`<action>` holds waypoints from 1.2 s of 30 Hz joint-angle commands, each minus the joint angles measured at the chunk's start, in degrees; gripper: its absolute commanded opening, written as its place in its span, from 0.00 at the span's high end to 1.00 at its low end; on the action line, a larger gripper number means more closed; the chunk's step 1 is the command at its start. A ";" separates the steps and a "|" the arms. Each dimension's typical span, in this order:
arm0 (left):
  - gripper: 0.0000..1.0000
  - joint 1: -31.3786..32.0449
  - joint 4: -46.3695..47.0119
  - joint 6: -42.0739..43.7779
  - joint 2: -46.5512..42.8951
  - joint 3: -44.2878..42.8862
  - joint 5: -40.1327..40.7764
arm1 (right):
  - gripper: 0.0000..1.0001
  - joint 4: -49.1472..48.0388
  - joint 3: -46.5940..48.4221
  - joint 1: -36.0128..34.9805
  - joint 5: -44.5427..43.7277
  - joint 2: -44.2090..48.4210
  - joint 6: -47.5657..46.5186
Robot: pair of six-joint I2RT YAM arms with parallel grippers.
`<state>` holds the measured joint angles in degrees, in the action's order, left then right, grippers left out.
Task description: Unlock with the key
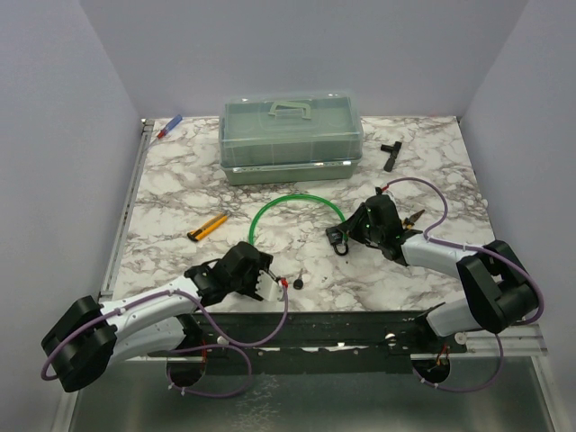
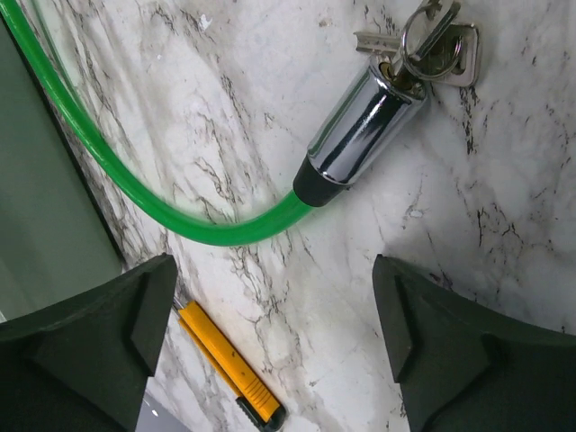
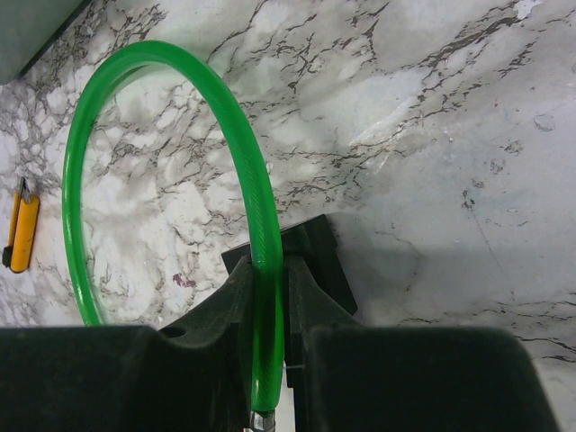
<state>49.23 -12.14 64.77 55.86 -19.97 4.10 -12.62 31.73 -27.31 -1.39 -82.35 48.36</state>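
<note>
A green cable (image 1: 292, 197) loops over the marble table. My right gripper (image 1: 346, 236) is shut on the cable's right end (image 3: 261, 297), and a black lock body (image 3: 317, 261) sits just past its fingertips. The cable's other end is a chrome cylinder (image 2: 360, 126) with a metal ring of flat silver pieces (image 2: 423, 40) at its mouth. My left gripper (image 2: 274, 297) is open and empty over bare table, short of the cylinder. In the top view a tiny black-headed key (image 1: 296, 282) lies just right of my left gripper (image 1: 270, 281).
A grey-green lidded box (image 1: 290, 135) stands at the back. A yellow utility knife (image 1: 207, 226) lies left of the cable and also shows in the left wrist view (image 2: 229, 369). A black T-shaped tool (image 1: 390, 155) lies at the back right. A red and blue pen (image 1: 168, 126) lies at the back left.
</note>
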 commanded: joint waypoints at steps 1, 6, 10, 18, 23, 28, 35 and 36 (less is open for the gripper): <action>0.01 -0.23 -4.21 -1.70 -1.67 1.07 -0.85 | 0.99 -0.23 -0.41 0.33 0.25 -0.89 0.41; 0.01 -0.26 -4.04 -3.12 -4.44 1.19 -1.25 | 0.99 1.64 0.60 0.33 -0.53 -0.96 0.64; 0.01 -0.28 -3.97 -4.06 -6.57 1.07 -1.46 | 0.94 3.90 1.95 0.33 -0.81 -0.93 0.13; 0.03 -0.42 -4.03 -7.13 -10.94 0.13 -3.65 | 0.69 8.40 4.82 0.33 -1.99 0.00 -0.81; 0.05 -0.48 -4.14 -8.06 -14.00 -0.71 -4.80 | 0.55 10.60 5.92 0.37 -2.81 1.14 -1.16; 0.06 -0.63 -6.37 -9.94 -16.54 -2.16 -7.14 | 0.46 12.51 7.20 0.35 -3.73 1.56 -1.81; 0.10 -1.20 -8.25 -16.78 -17.47 -5.68 -14.71 | 0.30 18.16 10.25 0.33 -6.22 3.52 -3.43; 0.10 -1.24 -8.18 -17.53 -17.42 -6.04 -15.80 | 0.28 18.76 10.75 0.34 -6.77 3.85 -3.64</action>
<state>48.47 -19.05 52.66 38.87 -23.24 -4.16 1.83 39.55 -27.27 -4.56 -80.88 46.46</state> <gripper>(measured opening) 0.908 0.685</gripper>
